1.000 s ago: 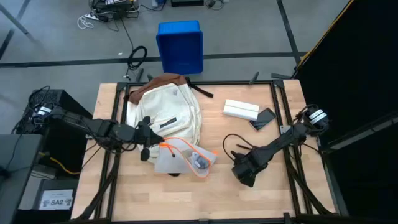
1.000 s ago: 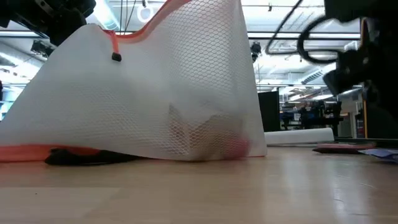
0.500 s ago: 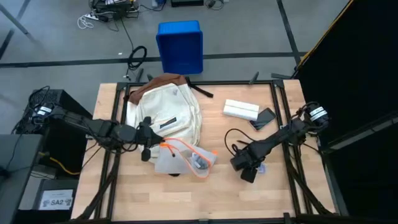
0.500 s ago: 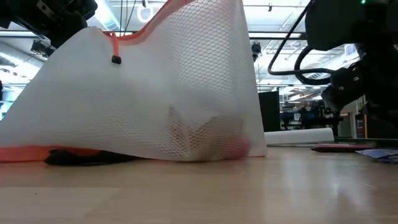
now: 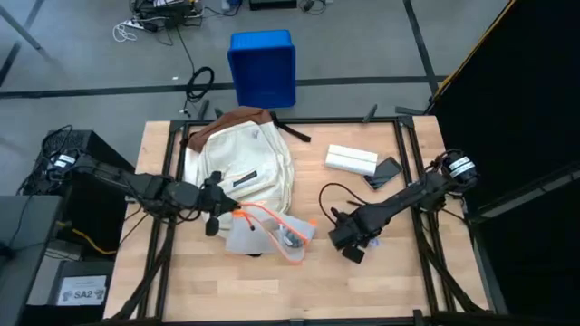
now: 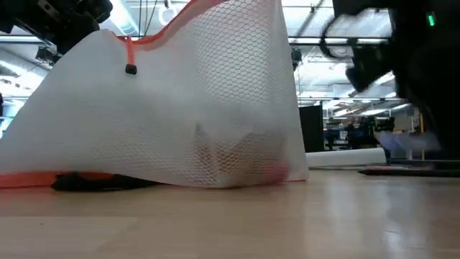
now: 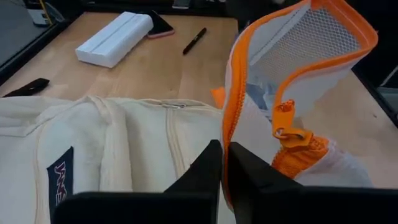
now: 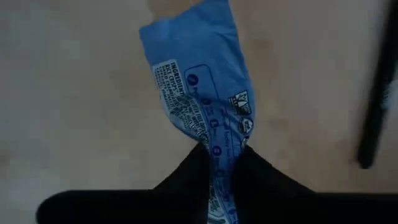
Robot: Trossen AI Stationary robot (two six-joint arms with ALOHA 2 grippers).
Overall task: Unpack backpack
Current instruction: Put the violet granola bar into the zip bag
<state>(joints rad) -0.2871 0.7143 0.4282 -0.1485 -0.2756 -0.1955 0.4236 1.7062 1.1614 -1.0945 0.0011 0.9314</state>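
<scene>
The cream-white backpack (image 5: 240,158) lies flat on the table's left half, its dark logo patch (image 7: 59,177) facing up. A clear mesh pouch (image 5: 272,231) with an orange zip edge lies against the backpack's near end. My left gripper (image 5: 217,204) is shut on the pouch's edge. To the pouch's right, my right gripper (image 5: 349,244) is shut on a blue printed packet (image 8: 199,81). In the low view the pouch (image 6: 180,108) fills the left side and my right arm (image 6: 402,43) shows blurred at the right. My left gripper pinches the pouch's orange zip edge (image 7: 227,134) at the open mouth between its two fingers, coming level from the table's left. That edge is held up, and the pouch's body rests on the table. My right gripper pinches one narrow end of the blue packet (image 8: 219,149) between its two fingers, coming from above. The rest of the packet spreads out beyond the fingertips; whether it is clear of the table I cannot tell.
A white box (image 5: 351,160) and a dark phone (image 5: 385,172) lie at the far right of the table, with a black pen (image 7: 194,40) near them. A blue bin (image 5: 263,68) stands on the floor beyond the far edge. Bare wood lies along the near edge.
My right gripper has shut on the blue packet and shifted a little toward the table's left, nearer the pouch. The pouch, the backpack and my left gripper have stayed where they were.
</scene>
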